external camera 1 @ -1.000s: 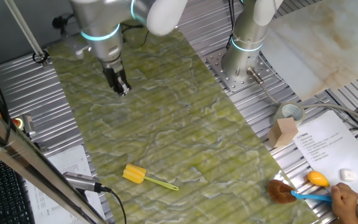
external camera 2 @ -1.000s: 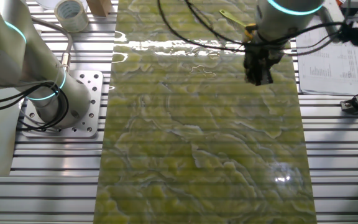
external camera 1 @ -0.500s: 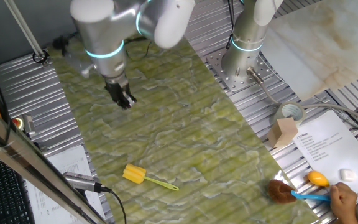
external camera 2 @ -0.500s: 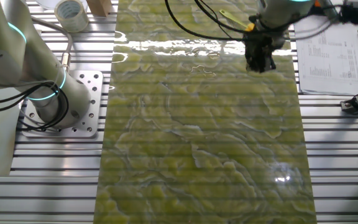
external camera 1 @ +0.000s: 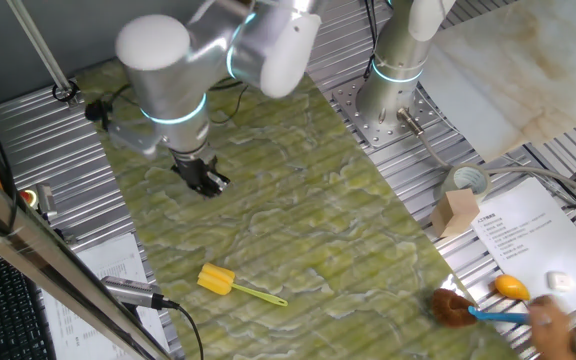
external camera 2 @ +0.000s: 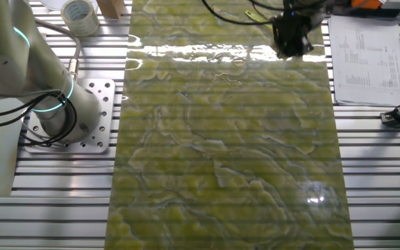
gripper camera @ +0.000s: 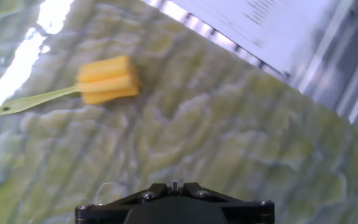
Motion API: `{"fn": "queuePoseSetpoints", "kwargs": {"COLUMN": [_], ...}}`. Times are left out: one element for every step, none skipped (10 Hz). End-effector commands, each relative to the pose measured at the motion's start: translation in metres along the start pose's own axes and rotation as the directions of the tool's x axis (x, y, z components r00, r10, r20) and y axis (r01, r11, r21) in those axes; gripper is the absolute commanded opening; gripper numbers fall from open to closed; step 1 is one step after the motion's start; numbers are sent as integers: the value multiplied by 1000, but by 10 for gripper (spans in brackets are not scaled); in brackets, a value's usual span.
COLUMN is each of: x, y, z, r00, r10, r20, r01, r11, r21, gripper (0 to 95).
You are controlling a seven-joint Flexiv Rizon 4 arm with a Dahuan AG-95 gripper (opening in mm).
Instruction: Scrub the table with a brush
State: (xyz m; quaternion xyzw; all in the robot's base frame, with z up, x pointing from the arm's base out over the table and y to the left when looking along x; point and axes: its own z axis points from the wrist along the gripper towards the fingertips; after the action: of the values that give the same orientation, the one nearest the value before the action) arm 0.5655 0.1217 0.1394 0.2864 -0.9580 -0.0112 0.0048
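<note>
Green marbled table (external camera 1: 298, 210), brush (external camera 1: 230, 284) lying flat, claw (external camera 1: 208, 183) aloft, spread unclear

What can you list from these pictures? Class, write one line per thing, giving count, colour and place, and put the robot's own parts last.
Table: one, yellow-green marbled, centre.
Brush: one, yellow head and thin yellow-green handle, lying on the table near its front edge.
Brown-bristled brush: one, blue handle, at the table's right corner.
Tape roll: one, pale, on ribbed metal right of the table.
Wooden block: one, tan, beside the tape roll.
Printed sheet: one, white, far right.
Orange egg-shaped thing: one, on the sheet.
Second arm's base: one, silver, behind the table.
Gripper: one, black, above the table, apart from the brush, holding nothing.
</note>
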Motion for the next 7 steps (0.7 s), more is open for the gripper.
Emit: {"fn": "queuePoseSetpoints", "kwargs": {"x": [-21, -32, -39, -42, -42, -42, -42], "y": [12, 17, 20, 21, 21, 21, 21], "z": [1, 5, 8, 8, 8, 8, 8], "r00": [999, 998, 997, 997, 997, 998, 997], "r10": [-41, -62, -79, -78, -73, -59, -81], "r20": [-11, -7, -2, -2, -11, -10, -13], "r01": [41, 62, 79, 78, 73, 60, 82], "r11": [999, 998, 997, 997, 997, 997, 994], "r21": [-7, -8, -5, -2, 17, 57, 68], "gripper": [0, 0, 0, 0, 0, 0, 0]}}
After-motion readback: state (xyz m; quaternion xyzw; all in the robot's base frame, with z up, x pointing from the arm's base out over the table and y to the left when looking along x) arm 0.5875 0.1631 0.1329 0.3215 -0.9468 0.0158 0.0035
